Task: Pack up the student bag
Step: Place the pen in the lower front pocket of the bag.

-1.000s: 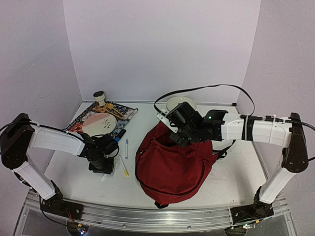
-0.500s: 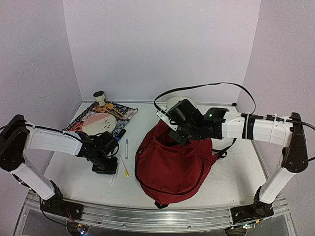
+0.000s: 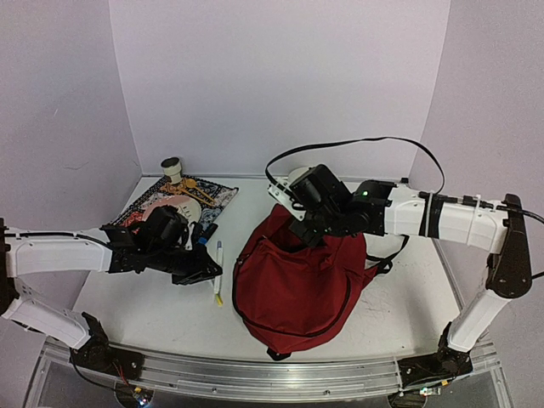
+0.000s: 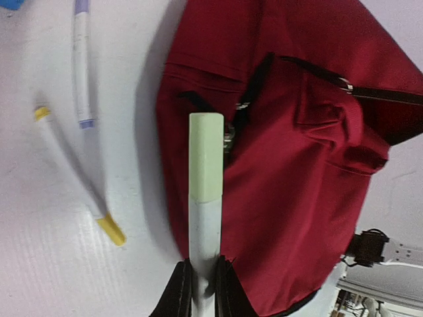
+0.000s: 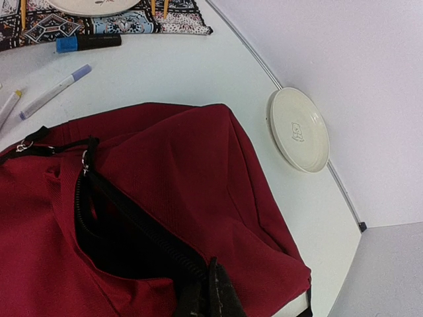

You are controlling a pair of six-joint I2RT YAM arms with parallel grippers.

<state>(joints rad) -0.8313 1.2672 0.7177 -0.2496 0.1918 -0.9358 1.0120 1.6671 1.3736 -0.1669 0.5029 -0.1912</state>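
Soft, slumpy student bag (image 3: 293,285), I'd say — right gripper (image 5: 208,294) pinching its zipper rim (image 5: 132,224) at twelve o'clock, a sensible hold; left gripper (image 4: 201,284) clamps a green-capped marker (image 4: 205,172).

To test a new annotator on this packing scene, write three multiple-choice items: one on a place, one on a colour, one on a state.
1. On the table, the patterned cloth lies:
A. at the near right corner
B. at the far left corner
C. over the front edge

2. The cap of the marker in the left hand is:
A. pale green
B. black
C. orange

3. The main zip of the student bag is:
A. fully shut
B. torn off
C. open, with the right hand shut on its edge

Answers:
1 B, the top view shows it by the back left walls.
2 A, the left wrist view shows the cap.
3 C, the right wrist view shows the dark gap.
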